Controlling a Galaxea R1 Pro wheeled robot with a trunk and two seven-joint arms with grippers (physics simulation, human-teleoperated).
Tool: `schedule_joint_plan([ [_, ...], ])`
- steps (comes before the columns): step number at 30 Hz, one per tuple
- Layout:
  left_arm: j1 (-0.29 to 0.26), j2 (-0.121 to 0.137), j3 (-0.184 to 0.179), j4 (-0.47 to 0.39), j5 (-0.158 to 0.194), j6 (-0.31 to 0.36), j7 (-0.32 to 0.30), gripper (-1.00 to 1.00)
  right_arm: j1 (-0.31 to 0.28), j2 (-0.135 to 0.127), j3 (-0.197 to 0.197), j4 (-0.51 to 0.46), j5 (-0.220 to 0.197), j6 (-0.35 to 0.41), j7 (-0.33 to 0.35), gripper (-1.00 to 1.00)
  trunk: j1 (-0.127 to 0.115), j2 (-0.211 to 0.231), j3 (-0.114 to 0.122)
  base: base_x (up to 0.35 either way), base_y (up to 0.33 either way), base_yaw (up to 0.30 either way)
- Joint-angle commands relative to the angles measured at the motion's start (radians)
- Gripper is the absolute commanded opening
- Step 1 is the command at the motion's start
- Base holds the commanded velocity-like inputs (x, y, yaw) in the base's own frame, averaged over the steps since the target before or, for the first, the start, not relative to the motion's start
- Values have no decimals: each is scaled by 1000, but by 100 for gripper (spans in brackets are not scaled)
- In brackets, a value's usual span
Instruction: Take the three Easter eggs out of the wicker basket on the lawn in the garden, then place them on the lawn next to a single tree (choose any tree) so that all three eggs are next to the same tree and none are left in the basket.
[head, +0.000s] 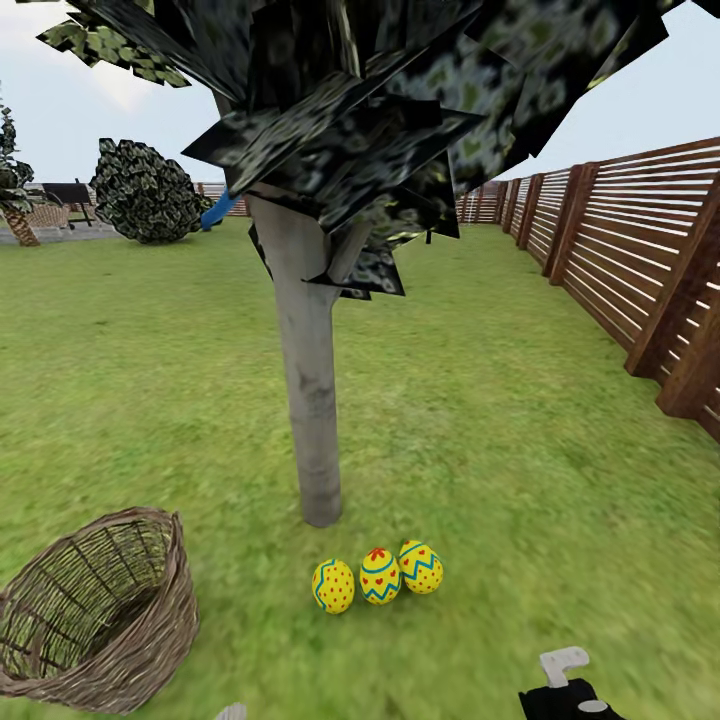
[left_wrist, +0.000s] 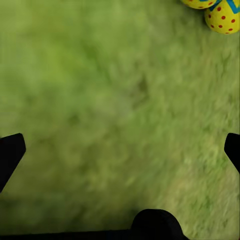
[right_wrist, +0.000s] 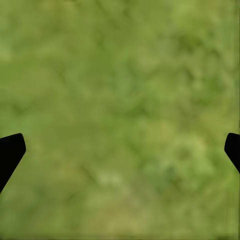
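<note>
Three yellow Easter eggs lie in a row on the lawn (head: 500, 440) just in front of the pale-grey trunk of the tree (head: 310, 400): one with red dots (head: 333, 586), one with hearts (head: 380, 576), one with a blue zigzag (head: 421, 567). The wicker basket (head: 170, 600) stands tilted at the lower left, and no egg shows inside it. My left gripper (left_wrist: 120, 150) hangs open over bare grass, with two eggs (left_wrist: 223, 17) at the corner of its wrist view. My right gripper (right_wrist: 120, 150) is open over grass, holding nothing.
A brown slat fence (head: 640, 260) runs along the right side. A round dark bush (head: 145, 190) and a blue slide (head: 218, 210) stand far back left. Dark foliage (head: 380, 90) hangs overhead. Part of my right arm (head: 565, 690) shows at the bottom edge.
</note>
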Motion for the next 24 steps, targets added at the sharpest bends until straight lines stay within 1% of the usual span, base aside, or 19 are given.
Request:
schedule_joint_plan([
  [1,0,1,-4,0,9,4,-1,100,0,0,4,1,3,-3,2,100,-4,7,2,0,0,0],
  [13,0,4,-6,2,2,4,2,100,6,0,4,3,4,-1,3,100,-50,91,40,0,0,0],
  [15,0,10,-5,3,2,4,3,100,7,-1,3,5,3,0,3,100,-58,105,46,0,0,0],
  [19,1,33,-5,15,2,4,6,100,9,-3,2,12,3,0,3,100,-73,133,59,0,0,0],
  [24,0,37,-4,73,0,7,9,100,13,-6,2,25,4,1,1,100,-92,168,74,0,0,0],
])
